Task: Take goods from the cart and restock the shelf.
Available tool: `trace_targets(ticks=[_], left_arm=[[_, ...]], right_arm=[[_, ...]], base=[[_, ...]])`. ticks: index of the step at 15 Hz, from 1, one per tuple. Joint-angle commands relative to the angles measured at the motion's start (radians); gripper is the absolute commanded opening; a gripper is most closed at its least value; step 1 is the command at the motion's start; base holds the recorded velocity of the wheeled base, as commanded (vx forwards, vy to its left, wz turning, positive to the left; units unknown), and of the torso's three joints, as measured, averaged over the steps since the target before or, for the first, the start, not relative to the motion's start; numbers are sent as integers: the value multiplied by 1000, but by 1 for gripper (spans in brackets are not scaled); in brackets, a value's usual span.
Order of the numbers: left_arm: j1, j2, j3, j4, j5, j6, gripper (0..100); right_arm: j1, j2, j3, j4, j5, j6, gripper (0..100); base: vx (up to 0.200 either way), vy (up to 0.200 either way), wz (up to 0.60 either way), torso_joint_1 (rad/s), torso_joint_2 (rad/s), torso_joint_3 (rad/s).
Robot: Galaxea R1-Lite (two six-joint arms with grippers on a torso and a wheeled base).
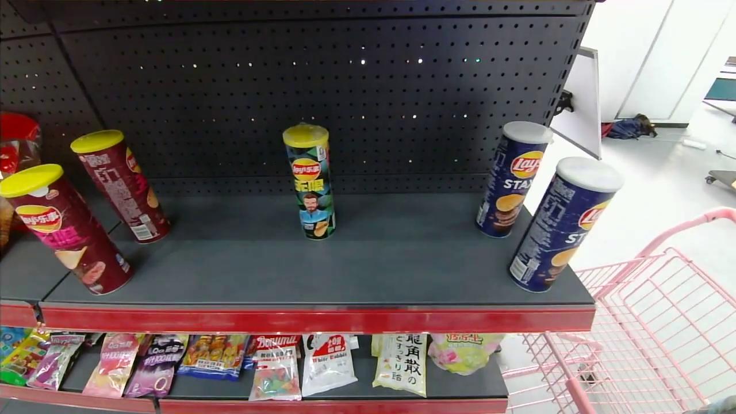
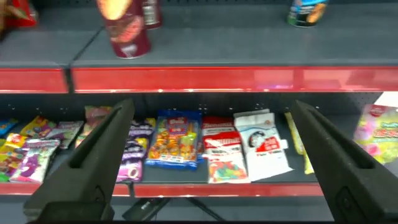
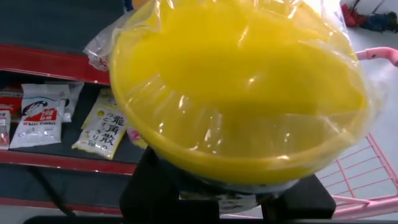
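Well, film-wrapped yellow-lidded can [image 3: 239, 93], perforated shelf back [image 1: 322, 86]

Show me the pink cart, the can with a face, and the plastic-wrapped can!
pink cart [image 1: 719, 214]: head view, handle bar.
face can [image 1: 311, 190]: head view, label middle.
wrapped can [image 3: 242, 93]: right wrist view, yellow lid.

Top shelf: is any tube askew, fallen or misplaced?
Nothing fallen or spilled. On the dark grey shelf, the green cardboard tube with a yellow lid stands alone midway, and the front dark blue white-lidded tube sits near the front right corner.
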Motion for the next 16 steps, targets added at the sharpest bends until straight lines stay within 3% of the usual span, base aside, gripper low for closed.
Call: trace_targets(ticks=[1,5,16], left_arm=[[-1,0,0,0,1,0,100],[-1,0,0,0,1,2,100],[-1,0,0,0,1,0,100]], right_arm=[[1,-22,4,0,-1,1,0],[1,-56,23,1,61,1,0],[1,-129,87,1,62,0,0]], base=[[0,200,0,7,-2,-2],[0,200,0,2,4,4],[0,0,0,0,0,0]])
